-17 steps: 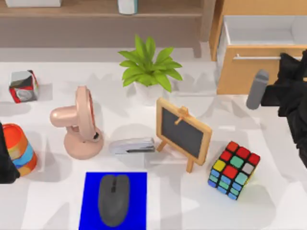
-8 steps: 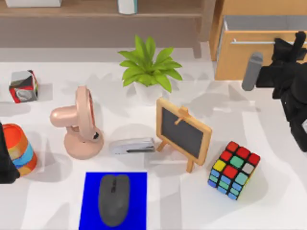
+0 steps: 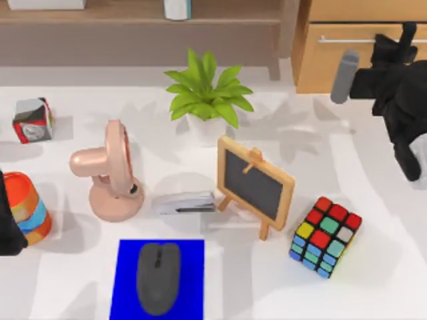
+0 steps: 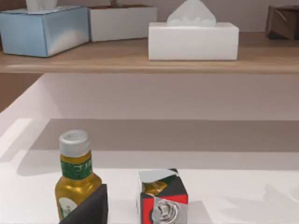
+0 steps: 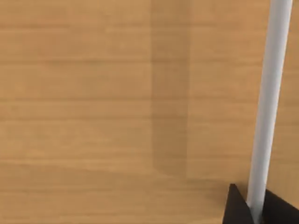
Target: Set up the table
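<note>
My right gripper (image 3: 400,41) is at the light-wood drawer cabinet (image 3: 333,67) at the far right of the broad white table (image 3: 373,280), fingers closed around its slim silver bar handle (image 5: 270,112), with the drawer front looking nearly flush. If I pull away without letting go, I judge the drawer would drag open. My left arm sits parked at the table's left edge beside the striped orange cup (image 3: 28,208); whether its fingers are apart or together I cannot tell.

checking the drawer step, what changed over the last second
The right gripper moved toward the top view's far edge at the drawer handle, and the light-wood cabinet's drawer went from open to nearly shut. The left arm and the tabletop items stayed put.
</note>
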Tool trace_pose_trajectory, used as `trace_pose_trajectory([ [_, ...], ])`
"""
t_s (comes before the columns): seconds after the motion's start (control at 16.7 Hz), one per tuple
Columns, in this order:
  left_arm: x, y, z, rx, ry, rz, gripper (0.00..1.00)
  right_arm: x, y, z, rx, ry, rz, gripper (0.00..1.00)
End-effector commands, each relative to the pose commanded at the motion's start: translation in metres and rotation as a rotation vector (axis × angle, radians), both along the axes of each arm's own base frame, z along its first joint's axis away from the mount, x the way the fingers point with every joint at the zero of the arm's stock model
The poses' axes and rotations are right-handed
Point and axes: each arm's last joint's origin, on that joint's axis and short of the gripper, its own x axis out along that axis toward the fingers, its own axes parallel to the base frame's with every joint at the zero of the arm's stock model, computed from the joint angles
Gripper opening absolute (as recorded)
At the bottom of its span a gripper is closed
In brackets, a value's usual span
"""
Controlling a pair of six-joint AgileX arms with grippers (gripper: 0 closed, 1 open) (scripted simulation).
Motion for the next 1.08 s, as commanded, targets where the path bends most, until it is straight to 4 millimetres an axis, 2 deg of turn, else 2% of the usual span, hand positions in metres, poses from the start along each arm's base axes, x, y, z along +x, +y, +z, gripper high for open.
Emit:
trace_pose_trajectory([
  [0.18, 0.0, 0.0, 0.0, 0.0, 0.0, 0.0, 1.0, 0.018, -0.001, -0.003, -0.002, 0.015, 0.0, 0.0],
  [0.42, 0.0, 0.0, 0.0, 0.0, 0.0, 0.0, 1.0, 0.019, -0.002, -0.004, -0.002, 0.02, 0.0, 0.0],
  [1.08, 0.0, 0.0, 0.0, 0.0, 0.0, 0.0, 1.0, 0.019, -0.002, -0.004, -0.002, 0.02, 0.0, 0.83],
])
